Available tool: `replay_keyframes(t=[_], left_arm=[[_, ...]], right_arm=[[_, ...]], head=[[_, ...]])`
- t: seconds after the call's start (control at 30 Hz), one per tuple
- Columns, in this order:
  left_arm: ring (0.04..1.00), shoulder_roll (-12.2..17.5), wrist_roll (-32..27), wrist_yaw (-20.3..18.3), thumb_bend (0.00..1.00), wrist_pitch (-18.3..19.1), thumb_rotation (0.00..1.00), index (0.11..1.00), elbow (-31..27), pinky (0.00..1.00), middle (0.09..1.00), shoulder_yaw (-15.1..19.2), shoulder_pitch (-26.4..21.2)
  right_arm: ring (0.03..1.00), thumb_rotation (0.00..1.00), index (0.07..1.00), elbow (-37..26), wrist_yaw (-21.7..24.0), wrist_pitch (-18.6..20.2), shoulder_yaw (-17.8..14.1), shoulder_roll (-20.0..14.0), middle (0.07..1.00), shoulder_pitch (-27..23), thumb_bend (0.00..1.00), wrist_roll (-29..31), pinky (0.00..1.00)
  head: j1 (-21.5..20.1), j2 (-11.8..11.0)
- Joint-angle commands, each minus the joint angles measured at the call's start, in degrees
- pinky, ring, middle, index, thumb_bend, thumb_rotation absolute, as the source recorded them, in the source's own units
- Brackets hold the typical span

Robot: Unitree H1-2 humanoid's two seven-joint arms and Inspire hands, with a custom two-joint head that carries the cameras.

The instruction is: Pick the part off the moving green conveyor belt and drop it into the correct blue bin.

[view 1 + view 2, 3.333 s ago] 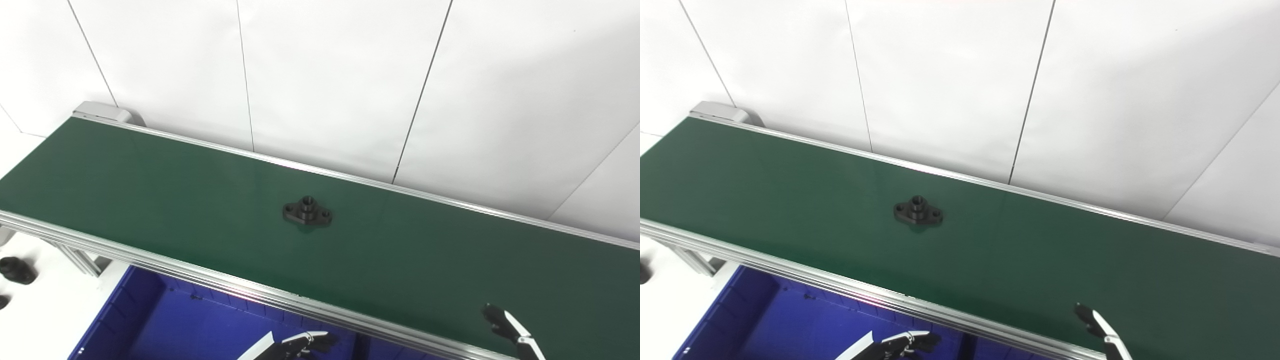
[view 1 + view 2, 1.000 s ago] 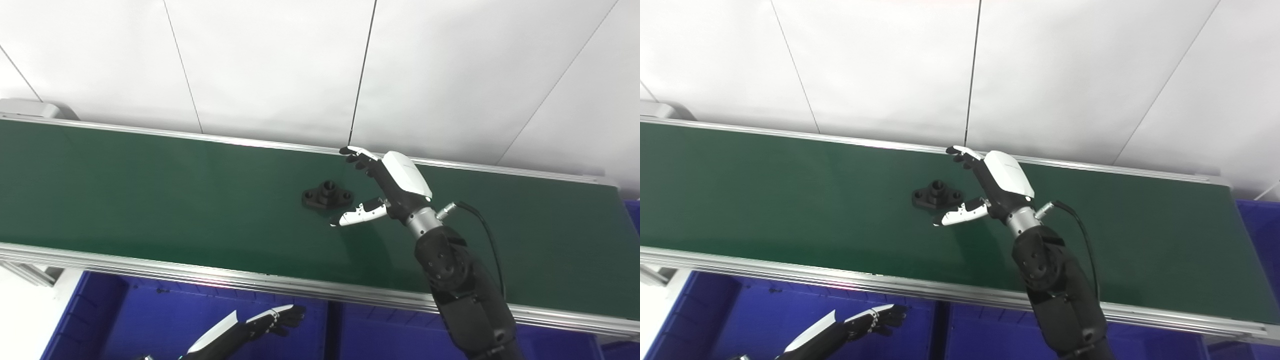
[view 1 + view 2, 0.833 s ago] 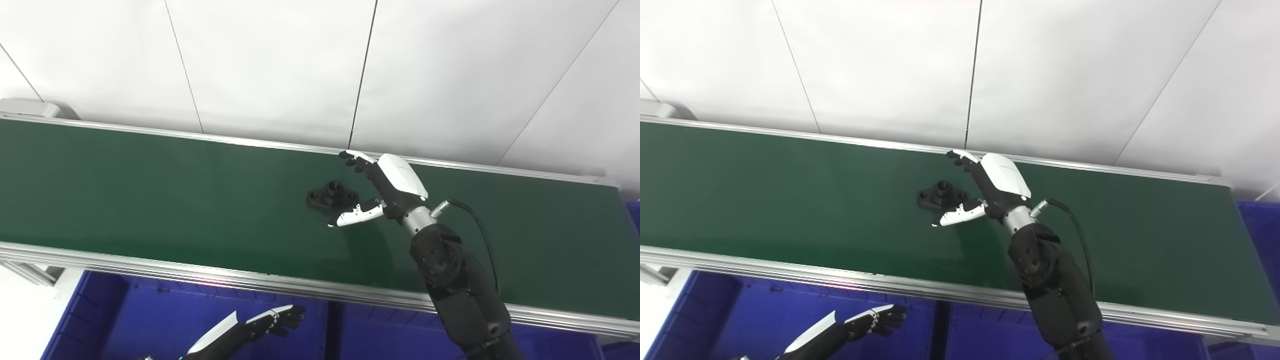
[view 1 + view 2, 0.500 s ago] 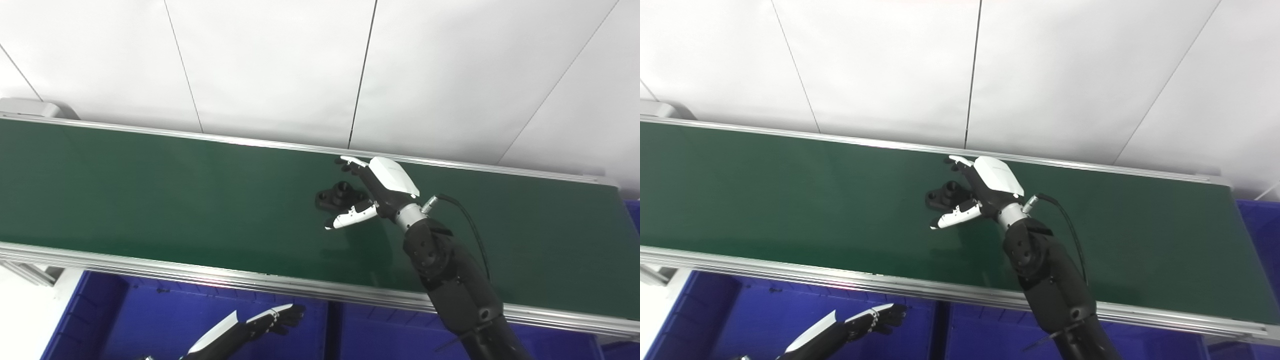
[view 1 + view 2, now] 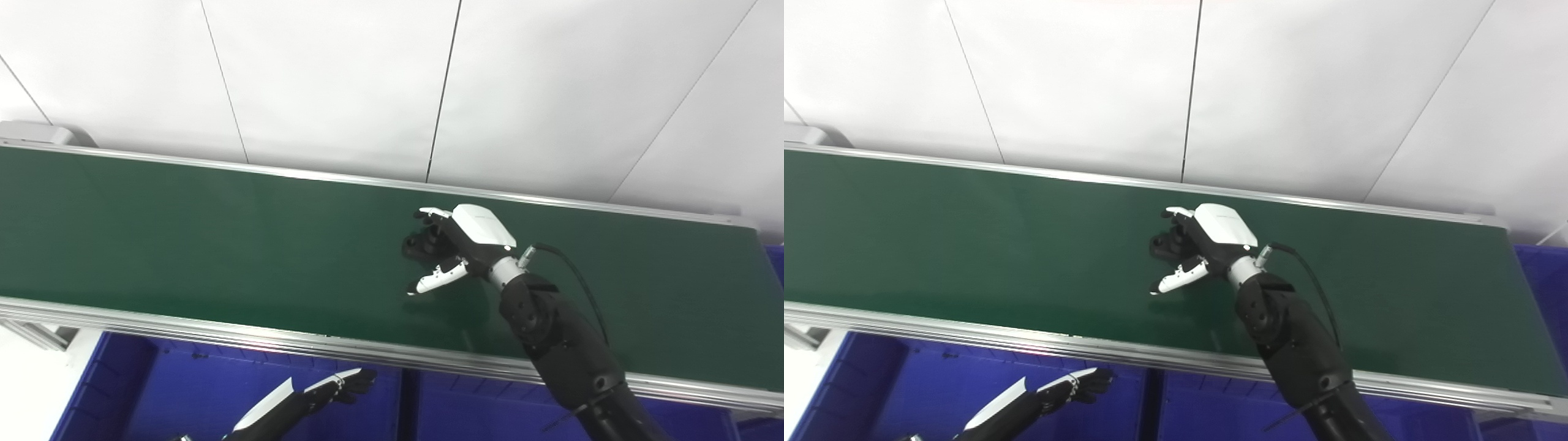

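Note:
The black flanged part [image 5: 414, 245] lies on the green conveyor belt [image 5: 184, 233], right of the belt's middle. My right hand [image 5: 467, 237] reaches in from the right and sits over the part. Its fingers curl down over the part's far side and hide most of it. The thumb [image 5: 436, 277] still sticks out on the near side, apart from the part. The part rests on the belt. My left hand [image 5: 324, 392] hangs low over a blue bin [image 5: 184, 392] in front of the belt, fingers loosely apart, holding nothing.
A second blue bin [image 5: 465, 416] adjoins the first below the belt's near aluminium rail [image 5: 245, 340]. Another blue bin's edge [image 5: 775, 260] shows past the belt's right end. A white panelled wall stands behind the belt.
The belt has carried the part to the right, into my right hand. The hand has lowered and its fingers have curled over the part. The left hand has hardly moved.

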Motion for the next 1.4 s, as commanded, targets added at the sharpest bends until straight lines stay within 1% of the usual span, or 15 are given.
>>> replay_keyframes(t=[0.0, 0.07, 0.1, 0.13, 0.23, 0.27, 0.3, 0.37, 0.4, 0.5, 0.7, 0.8, 0.9, 1.2, 1.37], left_arm=[[0.895, 0.2, 0.0, 0.3, 1.0, -2.0, 0.39, 0.91, -2.1, 0.85, 0.918, 0.5, 0.4], [0.897, 0.1, 0.0, 0.2, 1.0, -2.0, 0.4, 0.911, -2.3, 0.85, 0.92, 0.7, 0.4], [0.896, 0.0, 0.0, 0.1, 1.0, -2.0, 0.41, 0.909, -2.3, 0.85, 0.92, 0.8, 0.4], [0.897, 0.0, -0.1, 0.0, 1.0, -2.0, 0.41, 0.908, -2.3, 0.84, 0.921, 0.8, 0.4], [0.894, -0.3, 0.3, 0.3, 1.0, -2.1, 0.41, 0.906, -2.5, 0.84, 0.918, 1.0, 0.4], [0.896, -0.3, 0.2, 0.2, 1.0, -2.0, 0.41, 0.907, -2.5, 0.85, 0.919, 1.0, 0.4], [0.897, -0.3, 0.0, 0.0, 1.0, -2.0, 0.41, 0.907, -2.5, 0.85, 0.919, 1.0, 0.3], [0.897, -0.2, -0.1, -0.3, 1.0, -2.0, 0.41, 0.91, -2.5, 0.85, 0.919, 1.0, 0.2], [0.896, -0.2, -0.2, -0.3, 1.0, -2.0, 0.41, 0.91, -2.5, 0.85, 0.919, 1.1, 0.1], [0.895, -0.4, -0.1, -0.4, 1.0, -2.0, 0.4, 0.912, -2.5, 0.85, 0.918, 1.2, -0.1], [0.893, -0.6, 0.5, -0.2, 1.0, -2.0, 0.42, 0.913, -2.7, 0.85, 0.915, 1.5, 0.0], [0.888, -0.8, 0.1, 0.0, 1.0, -2.0, 0.42, 0.909, -2.3, 0.84, 0.91, 1.5, -0.3], [0.88, -0.8, 0.0, 0.2, 1.0, -2.0, 0.41, 0.901, -2.0, 0.83, 0.904, 1.5, -0.4], [0.869, -0.6, -0.7, 0.3, 1.0, -2.1, 0.43, 0.899, -1.6, 0.82, 0.896, 2.0, -0.3], [0.87, -0.1, -1.6, -0.5, 1.0, -2.1, 0.41, 0.906, -2.0, 0.82, 0.903, 2.4, 0.1]], right_arm=[[0.675, 0.32, 0.835, -1.3, 2.9, 1.1, 0.7, -1.4, 0.74, 0.9, 0.89, -0.6, 0.58], [0.577, 0.29, 0.83, -2.8, 4.3, 1.8, 1.0, -2.3, 0.67, 1.4, 0.87, -0.9, 0.49], [0.437, 0.19, 0.823, -3.6, 4.9, 1.9, 1.1, -2.8, 0.551, 1.6, 0.84, -0.9, 0.37], [0.353, 0.08, 0.82, -4.1, 5.3, 1.9, 1.1, -3.1, 0.506, 1.7, 0.68, -0.9, 0.29], [0.236, 0.01, 0.795, -6.0, 7.0, 2.1, 1.1, -4.4, 0.473, 2.2, 0.57, -1.0, 0.18], [0.329, 0.0, 0.768, -6.4, 7.2, 1.8, 1.1, -4.8, 0.492, 2.2, 0.55, -1.2, 0.22], [0.348, 0.0, 0.765, -6.7, 7.3, 1.5, 1.1, -5.2, 0.496, 2.3, 0.54, -1.3, 0.22], [0.414, 0.0, 0.713, -7.0, 7.2, 1.0, 1.1, -5.7, 0.532, 2.5, 0.51, -1.7, 0.38], [0.441, 0.0, 0.704, -7.1, 6.9, 0.7, 1.2, -6.0, 0.611, 2.6, 0.49, -1.9, 0.4], [0.466, 0.0, 0.664, -7.5, 6.8, 0.3, 1.3, -6.7, 0.673, 2.7, 0.48, -2.3, 0.42], [0.466, 0.0, 0.61, -8.1, 8.2, 1.8, 1.8, -7.2, 0.643, 3.0, 0.48, -3.3, 0.42], [0.465, 0.0, 0.593, -7.4, 4.6, -0.1, 1.8, -6.8, 0.626, 3.8, 0.48, -4.4, 0.42], [0.466, 0.0, 0.571, -6.5, 0.5, -1.7, 2.0, -6.2, 0.581, 4.5, 0.48, -5.2, 0.32], [0.453, 0.0, 0.513, -7.0, -10.9, -2.3, 1.8, -3.9, 0.572, 7.6, 0.49, -7.7, 0.3], [0.433, 0.0, 0.507, -11.3, -17.6, -3.9, -0.9, -2.4, 0.547, 10.8, 0.49, -6.5, 0.31]], head=[[0.0, 0.2], [-0.3, 0.5], [-0.3, 0.5], [-0.4, 0.6], [-0.5, 0.8], [-0.5, 0.8], [-0.4, 0.8], [-0.4, 1.0], [-0.5, 1.1], [-0.7, 1.2], [-0.6, 1.3], [-0.8, 1.3], [-0.8, 1.2], [-2.2, 0.4], [-2.8, 0.5]])
